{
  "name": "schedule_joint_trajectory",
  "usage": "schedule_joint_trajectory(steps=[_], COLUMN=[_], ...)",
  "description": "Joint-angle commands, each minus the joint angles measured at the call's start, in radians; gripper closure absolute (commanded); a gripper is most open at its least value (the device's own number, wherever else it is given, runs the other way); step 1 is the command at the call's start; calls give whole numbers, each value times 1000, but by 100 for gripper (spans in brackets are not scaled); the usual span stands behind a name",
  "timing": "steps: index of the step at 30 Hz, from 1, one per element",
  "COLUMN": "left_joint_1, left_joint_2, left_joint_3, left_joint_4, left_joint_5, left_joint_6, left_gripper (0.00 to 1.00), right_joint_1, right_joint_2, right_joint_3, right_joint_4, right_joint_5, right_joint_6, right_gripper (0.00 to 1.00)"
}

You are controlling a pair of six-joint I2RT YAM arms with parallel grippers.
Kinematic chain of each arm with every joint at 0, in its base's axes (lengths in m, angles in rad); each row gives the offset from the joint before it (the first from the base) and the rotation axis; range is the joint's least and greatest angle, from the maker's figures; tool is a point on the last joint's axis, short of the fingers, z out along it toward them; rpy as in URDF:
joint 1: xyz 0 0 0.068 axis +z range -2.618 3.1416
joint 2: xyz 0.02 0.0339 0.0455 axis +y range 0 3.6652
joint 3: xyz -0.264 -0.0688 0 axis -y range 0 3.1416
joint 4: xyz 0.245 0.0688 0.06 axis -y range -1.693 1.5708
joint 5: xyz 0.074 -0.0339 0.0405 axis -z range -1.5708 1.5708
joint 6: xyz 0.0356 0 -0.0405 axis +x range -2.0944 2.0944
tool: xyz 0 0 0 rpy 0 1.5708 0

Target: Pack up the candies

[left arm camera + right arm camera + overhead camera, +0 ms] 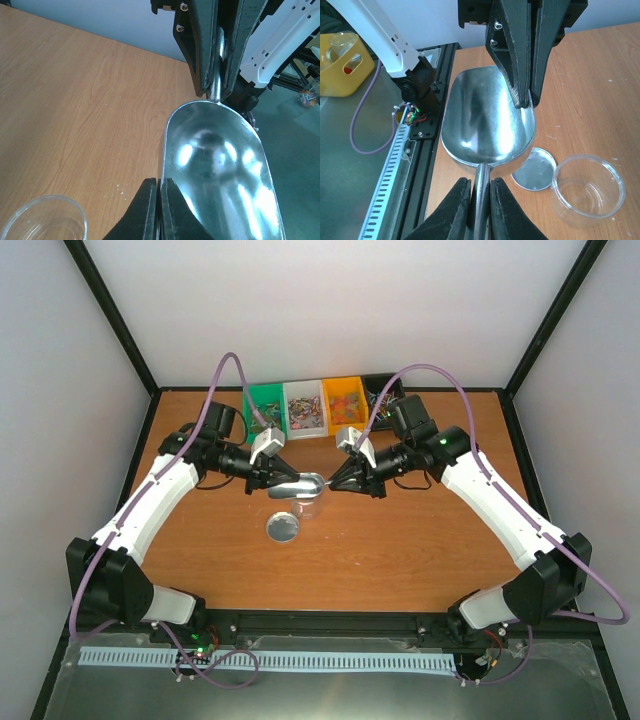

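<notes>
Clamping scoop [475, 125]: right jaws on handle, left jaws on rim.

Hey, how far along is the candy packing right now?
Done: the lid lies on the table beside the open jar. In hand: the empty scoop, right gripper clamped on its handle, left gripper pinching its rim. Left: nearly everything; the jar looks empty and the candies sit in the back bins.
</notes>
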Motion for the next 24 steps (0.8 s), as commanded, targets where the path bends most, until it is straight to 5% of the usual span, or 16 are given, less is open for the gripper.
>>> schedule_joint_trajectory(steps=[1,8,14,18,24], left_joint_1=[1,0,15,63,113], left_joint_2=[4,10,92,160,273], left_joint_3=[16,23,128,194,257], left_joint_4=[-6,-12,-79,-99,85], left_joint_5=[28,6,-106,-121,-420], left_joint_6=[50,50,-4,-17,-173], left_gripper=[99,97,40,16,8], right_joint_1=[-2,-2,-33,-68,-84], right_joint_2=[-11,-15,-20,-36,-50], right_joint_3=[9,11,2,-24,-70], right_joint_4=[-38,-39,52,109,157], right_joint_5=[24,33,72,90,192], right_joint_6=[-24,-26,82,136,168], right_gripper=[91,97,97,97,97])
